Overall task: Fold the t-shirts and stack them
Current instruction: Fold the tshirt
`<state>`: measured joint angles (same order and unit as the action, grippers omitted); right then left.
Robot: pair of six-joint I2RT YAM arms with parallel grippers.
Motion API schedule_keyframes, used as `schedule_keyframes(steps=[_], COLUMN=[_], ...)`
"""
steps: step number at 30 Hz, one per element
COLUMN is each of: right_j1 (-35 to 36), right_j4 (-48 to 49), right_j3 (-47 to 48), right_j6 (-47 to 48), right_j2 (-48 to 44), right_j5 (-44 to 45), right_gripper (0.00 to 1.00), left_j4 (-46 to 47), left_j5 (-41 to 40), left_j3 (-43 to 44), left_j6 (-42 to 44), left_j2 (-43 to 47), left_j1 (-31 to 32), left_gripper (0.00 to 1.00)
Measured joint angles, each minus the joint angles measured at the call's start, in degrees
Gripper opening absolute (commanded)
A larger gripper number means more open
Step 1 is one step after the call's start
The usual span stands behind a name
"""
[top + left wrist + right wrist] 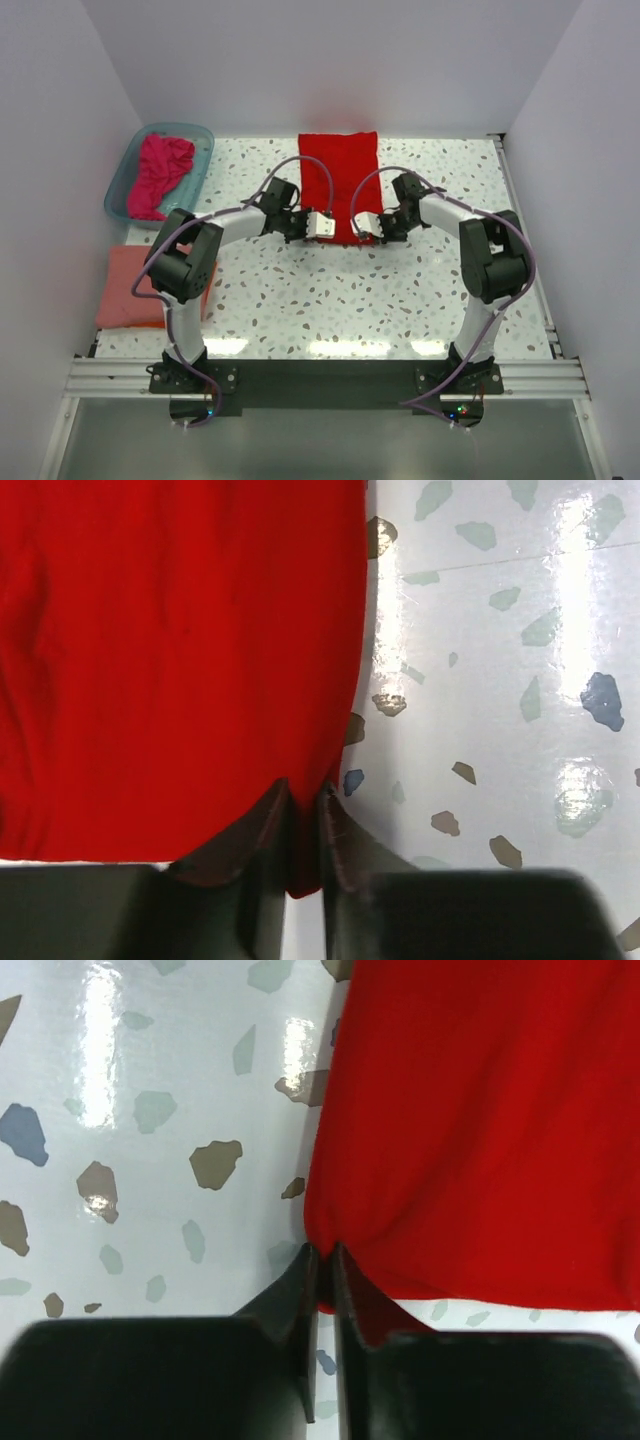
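Bright red cloth t-shirt (338, 185) lay at twelve o'clock, seemingly mid-fold, with the left gripper (323, 225) and right gripper (361, 225) each clamped on a near corner. One salmon-pink folded tee (128, 290) sat finished at eight o'clock. A crumpled magenta tee (160, 172) remained in the translucent teal plastic tub (203, 150) at ten.

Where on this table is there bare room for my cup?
Widest bare table: nearer than the red t-shirt, between left arm and right arm. Also far right, between that shirt and the table edge. Crowded: the left side, with teal tub and folded salmon t-shirt, and the middle, where left gripper and right gripper pinch the shirt's corners.
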<state>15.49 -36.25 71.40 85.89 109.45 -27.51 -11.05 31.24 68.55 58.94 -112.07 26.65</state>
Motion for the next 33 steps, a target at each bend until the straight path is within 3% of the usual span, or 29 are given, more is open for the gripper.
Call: schedule_keyframes(steps=[1,4,21,27,33], right_j1=[0.2,1.1,2.8,5.7,9.9], right_j4=[0.9,2.4,0.4,-4.1,-14.4], right_j3=[-0.7,-1.1,9.4,5.1,-6.1], right_j6=[0.1,-1.8,-22.1,-23.4,-23.0], right_j2=[-0.5,-0.9,-8.9,-15.6,-29.9], right_j5=[0.3,1.4,1.4,1.4,-0.6], right_gripper=[0.00,0.00,0.00,0.00,0.00], left_j4=[-0.3,-0.7,-8.1,-13.8,-27.7], left_j5=[0.0,0.0,3.9,5.1,10.6], left_j3=[-0.1,-0.6,3.5,-2.5,-8.9], left_j6=[0.7,1.8,1.8,3.8,5.4], left_j2=[0.0,0.2,10.6,18.7,29.1], left_j1=[0.0,0.1,-6.3,-4.9,-1.3], left_gripper=[0.08,0.00,0.00,0.00,0.00])
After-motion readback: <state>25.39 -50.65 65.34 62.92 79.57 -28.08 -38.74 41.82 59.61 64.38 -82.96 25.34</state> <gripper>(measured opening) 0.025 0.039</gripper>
